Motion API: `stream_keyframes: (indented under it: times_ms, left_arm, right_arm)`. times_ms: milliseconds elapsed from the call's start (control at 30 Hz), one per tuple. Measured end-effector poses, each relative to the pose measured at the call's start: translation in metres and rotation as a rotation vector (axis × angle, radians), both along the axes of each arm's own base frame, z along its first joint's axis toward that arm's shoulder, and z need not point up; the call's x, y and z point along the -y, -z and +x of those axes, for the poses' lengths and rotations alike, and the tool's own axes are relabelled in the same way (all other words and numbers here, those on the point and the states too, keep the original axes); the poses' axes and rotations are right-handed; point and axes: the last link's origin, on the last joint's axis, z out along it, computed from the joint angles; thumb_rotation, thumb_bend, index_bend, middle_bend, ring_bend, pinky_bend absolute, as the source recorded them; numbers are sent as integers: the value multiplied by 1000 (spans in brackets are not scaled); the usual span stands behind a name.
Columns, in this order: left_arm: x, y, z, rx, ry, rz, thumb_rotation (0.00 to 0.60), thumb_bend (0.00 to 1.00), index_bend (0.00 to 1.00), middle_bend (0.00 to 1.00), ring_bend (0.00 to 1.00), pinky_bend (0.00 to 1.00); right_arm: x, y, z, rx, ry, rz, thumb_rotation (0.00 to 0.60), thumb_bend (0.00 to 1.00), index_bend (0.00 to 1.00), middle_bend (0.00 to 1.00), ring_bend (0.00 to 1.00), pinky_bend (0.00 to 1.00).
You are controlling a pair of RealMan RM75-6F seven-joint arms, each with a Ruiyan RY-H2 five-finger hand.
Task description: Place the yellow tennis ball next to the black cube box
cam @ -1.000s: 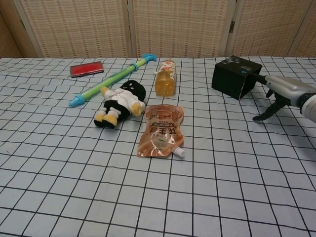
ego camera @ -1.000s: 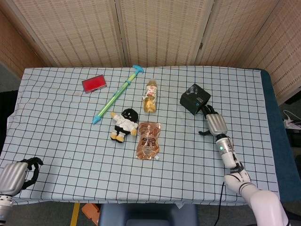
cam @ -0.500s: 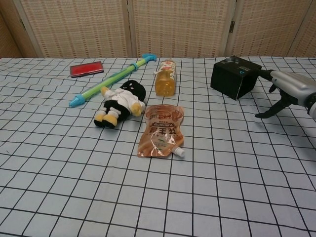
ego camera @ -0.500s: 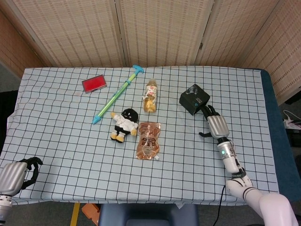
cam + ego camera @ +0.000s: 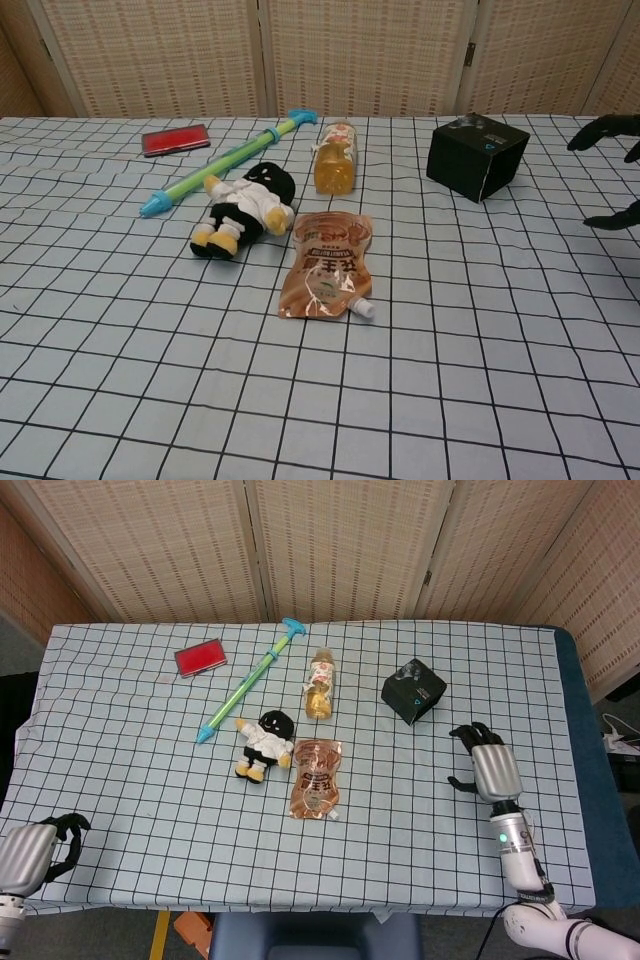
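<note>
- Woven screens stand behind a table covered with a pale checked cloth.
- On the cloth lie a red case, a green and blue toy stick, a small drink bottle, a plush doll and an amber drink pouch.
- The black cube box sits right of the bottle, tilted corner-on to me.
- My right hand has drawn back from the box since a second ago; it was touching the box's right side and now sits well apart from it, nearer my edge of the table.
- Its fingers are spread and hold nothing; the chest view catches only their dark tips at the right border.
- My left hand stays at the near left corner, fingers curled in on nothing.
- No yellow tennis ball shows in either view, so I cannot tell where it is.
- I judge the placing is not done: the ball must first be found.
</note>
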Motion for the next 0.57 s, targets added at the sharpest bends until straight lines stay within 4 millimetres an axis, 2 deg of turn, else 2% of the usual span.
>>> stream_keyframes:
  times_ms: [133,267,433,567]
  left_arm:
    - [0,0,0,-2,-5,-2,600,580,439,490,490,596]
    - [1,0,0,-6,-6,-2,600,581,439,490,490,596]
    - [1,1,0,-13,-9,-7,600,581,439,490,490,596]
    - [1,2,1,-16,-7,-12,600,582,439,490,490,596]
  right_arm:
    - [-25,-26,-5,-3,18,-79,600,15,250,251,129,280]
    - [-50,-46,-14,-41,48,-115,600,15,133,213,82,278]
    - [-63,-53,-17,-65,65,-98,600,15,5,116,5,272]
    - [-72,-55,-17,-78,66,-84,600,15,0,114,5,271]
